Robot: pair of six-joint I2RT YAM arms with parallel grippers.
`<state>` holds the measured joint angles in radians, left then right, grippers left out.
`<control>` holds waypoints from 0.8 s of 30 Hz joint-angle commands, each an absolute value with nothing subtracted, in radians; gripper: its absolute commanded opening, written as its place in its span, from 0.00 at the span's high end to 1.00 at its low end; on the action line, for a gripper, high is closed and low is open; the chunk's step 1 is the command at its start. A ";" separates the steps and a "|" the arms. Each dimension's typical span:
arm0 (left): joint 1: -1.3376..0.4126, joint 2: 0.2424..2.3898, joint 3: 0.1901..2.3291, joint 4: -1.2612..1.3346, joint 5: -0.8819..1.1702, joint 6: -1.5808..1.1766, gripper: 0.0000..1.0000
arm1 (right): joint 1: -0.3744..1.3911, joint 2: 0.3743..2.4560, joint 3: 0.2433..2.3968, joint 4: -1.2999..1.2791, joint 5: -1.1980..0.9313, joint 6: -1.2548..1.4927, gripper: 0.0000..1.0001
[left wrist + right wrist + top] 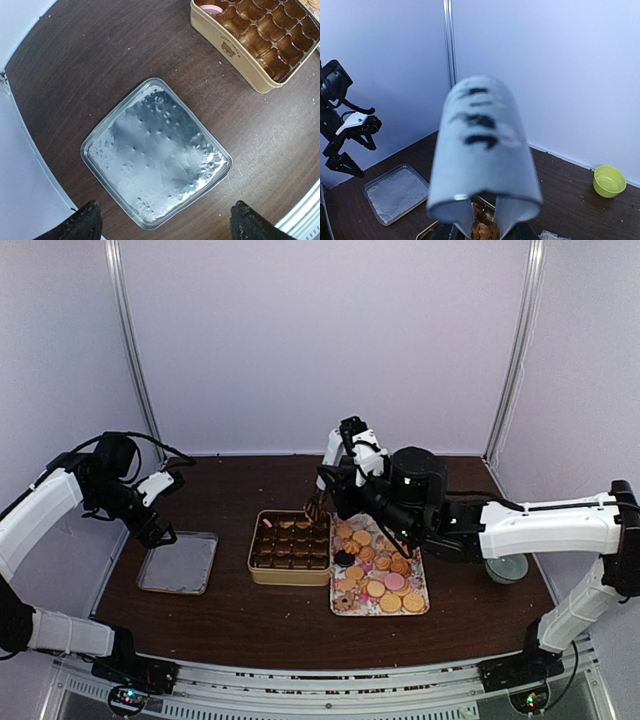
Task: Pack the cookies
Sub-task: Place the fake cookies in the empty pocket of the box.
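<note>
The cookies (380, 568), round tan, pink and dark ones, lie on a patterned tray (420, 570) right of centre. To its left stands a cream tin (256, 552) fitted with a brown plastic tray of cups, a pink cookie (212, 8) in one corner cup. My right gripper (316, 508) hangs over the tin's far right corner, shut on white tongs with a brown cookie (485, 233) in their tips. My left gripper (165, 222) is open above a silver lid (155, 152), with nothing between its fingers.
The silver lid (178, 562) lies flat on the dark table, left of the tin. A small green bowl (609, 180) sits near the back wall on the right. A pale round object (507, 568) rests beside the right arm.
</note>
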<state>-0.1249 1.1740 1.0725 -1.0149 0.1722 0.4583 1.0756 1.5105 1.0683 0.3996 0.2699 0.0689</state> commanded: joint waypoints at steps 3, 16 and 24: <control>-0.118 1.152 1.058 -1.020 0.169 0.466 0.08 | 1.057 1.719 1.282 0.381 0.205 0.004 1.00; -0.118 1.152 1.058 -1.023 0.175 0.480 0.08 | 1.006 1.991 1.570 0.274 0.184 -0.046 1.00; -0.118 1.155 1.054 -1.023 0.187 0.483 0.08 | 1.002 2.041 1.577 0.263 0.181 -0.046 0.96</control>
<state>-0.1249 1.1694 1.0603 -1.0210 0.1722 0.4702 1.0039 2.0178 1.5455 0.2535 0.1837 -0.0406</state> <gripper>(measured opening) 0.917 0.250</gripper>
